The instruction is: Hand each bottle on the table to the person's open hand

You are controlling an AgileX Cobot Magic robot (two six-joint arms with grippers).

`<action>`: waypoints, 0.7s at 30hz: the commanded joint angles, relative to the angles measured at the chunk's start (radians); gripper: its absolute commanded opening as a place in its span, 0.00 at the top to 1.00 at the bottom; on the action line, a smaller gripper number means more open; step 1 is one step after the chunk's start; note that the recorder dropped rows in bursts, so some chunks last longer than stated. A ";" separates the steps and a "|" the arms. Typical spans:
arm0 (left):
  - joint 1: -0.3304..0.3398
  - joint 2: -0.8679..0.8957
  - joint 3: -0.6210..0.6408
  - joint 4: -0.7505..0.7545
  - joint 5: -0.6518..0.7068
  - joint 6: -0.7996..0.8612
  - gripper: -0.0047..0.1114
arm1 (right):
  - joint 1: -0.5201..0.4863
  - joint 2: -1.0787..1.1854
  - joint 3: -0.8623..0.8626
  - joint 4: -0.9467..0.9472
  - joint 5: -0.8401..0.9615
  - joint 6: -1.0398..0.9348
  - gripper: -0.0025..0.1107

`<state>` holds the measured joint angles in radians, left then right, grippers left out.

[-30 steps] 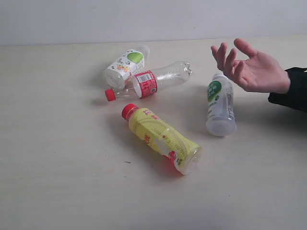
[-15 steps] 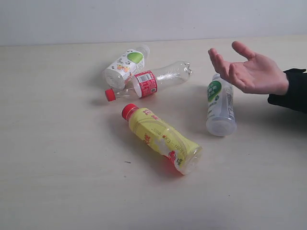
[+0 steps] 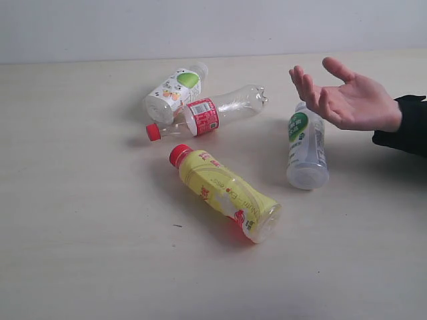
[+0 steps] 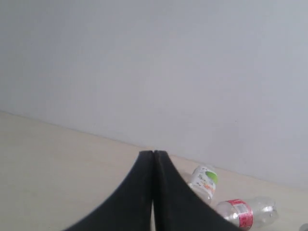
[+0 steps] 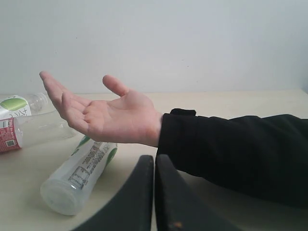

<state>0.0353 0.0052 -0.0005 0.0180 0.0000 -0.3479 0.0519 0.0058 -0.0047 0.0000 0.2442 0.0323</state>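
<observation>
Several bottles lie on their sides on the table point(image 3: 80, 200). The yellow-labelled bottle with a red cap point(image 3: 225, 192) is nearest the front. A clear bottle with red label and cap point(image 3: 203, 117) lies behind it, touching a white bottle with green marks point(image 3: 173, 91). Another white bottle point(image 3: 306, 147) lies under the person's open hand point(image 3: 347, 99), palm up at the right. Neither arm shows in the exterior view. My left gripper point(image 4: 153, 155) is shut and empty, far from the bottles. My right gripper point(image 5: 154, 159) is shut and empty, well short of the hand point(image 5: 110, 115) and white bottle point(image 5: 79, 175).
The person's black sleeve point(image 3: 407, 127) comes in over the table's right edge and fills much of the right wrist view point(image 5: 236, 149). A pale wall point(image 3: 200, 27) runs along the table's far edge.
The person's hand has barely changed, still open and palm up. The bottles and both grippers have not moved.
</observation>
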 commanded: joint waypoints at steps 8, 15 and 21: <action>-0.002 -0.005 0.000 0.001 -0.196 -0.205 0.96 | -0.006 -0.006 0.005 0.000 -0.008 -0.004 0.96; 0.000 0.005 0.000 0.001 -0.300 -0.207 0.96 | -0.006 -0.006 0.005 0.000 -0.008 -0.004 0.96; 0.000 0.277 -0.155 0.097 -0.325 -0.205 0.96 | -0.006 -0.006 0.005 0.000 -0.008 -0.004 0.96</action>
<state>0.0353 0.1491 -0.0705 0.0384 -0.2990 -0.5590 0.0519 0.0058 -0.0047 0.0000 0.2442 0.0323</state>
